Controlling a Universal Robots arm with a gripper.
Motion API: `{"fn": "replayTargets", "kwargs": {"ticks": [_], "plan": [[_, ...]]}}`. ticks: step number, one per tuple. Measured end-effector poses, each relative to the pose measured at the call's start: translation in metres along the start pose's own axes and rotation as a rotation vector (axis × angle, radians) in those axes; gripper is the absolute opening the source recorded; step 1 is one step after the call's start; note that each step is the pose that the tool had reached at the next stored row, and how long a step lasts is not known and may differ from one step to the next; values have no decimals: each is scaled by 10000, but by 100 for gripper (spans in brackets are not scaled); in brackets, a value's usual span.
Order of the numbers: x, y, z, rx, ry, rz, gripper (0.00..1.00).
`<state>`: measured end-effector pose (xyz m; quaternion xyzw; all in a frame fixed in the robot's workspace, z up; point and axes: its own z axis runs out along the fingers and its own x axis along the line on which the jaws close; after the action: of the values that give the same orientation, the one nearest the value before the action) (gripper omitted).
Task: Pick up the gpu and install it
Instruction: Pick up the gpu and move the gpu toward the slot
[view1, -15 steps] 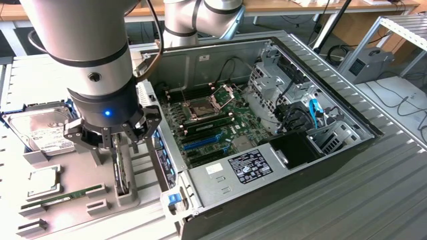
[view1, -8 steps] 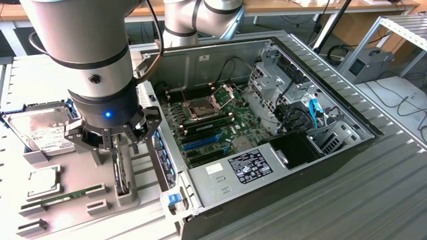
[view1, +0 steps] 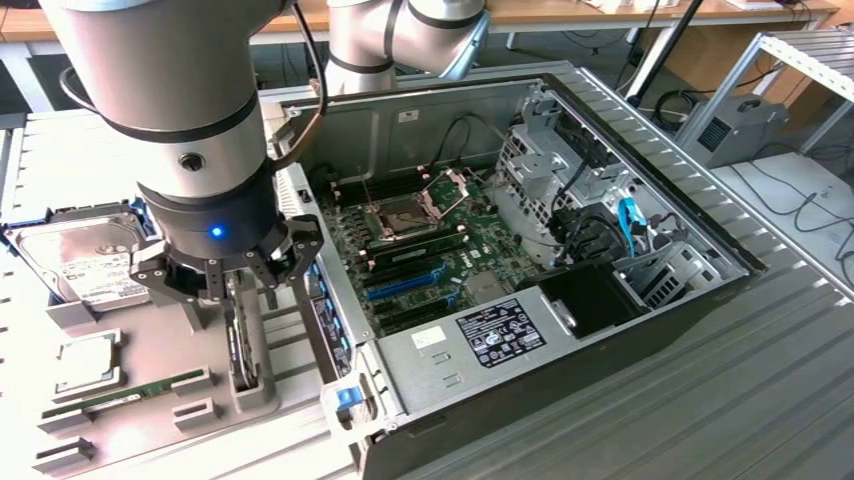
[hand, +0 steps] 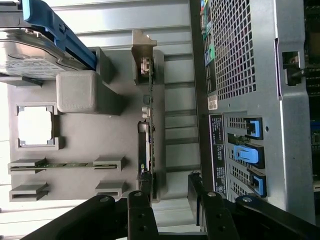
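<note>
The gpu is standing on its edge in a slot of the grey holder. Its long axis is running alongside the wall of the open computer case, with the silver bracket at the end farther from the fingers. The arm is reaching straight down, and the gripper is hovering just over the card with its fingers spread and holding nothing. The holder is also carrying a hard drive, a processor chip and a memory stick. The case is holding the motherboard.
</note>
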<state>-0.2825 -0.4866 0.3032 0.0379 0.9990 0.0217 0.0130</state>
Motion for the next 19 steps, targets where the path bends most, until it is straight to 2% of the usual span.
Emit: {"fn": "replayTargets", "kwargs": {"ticks": [19], "plan": [[2, -3, 63, 0, 0, 0, 42]]}}
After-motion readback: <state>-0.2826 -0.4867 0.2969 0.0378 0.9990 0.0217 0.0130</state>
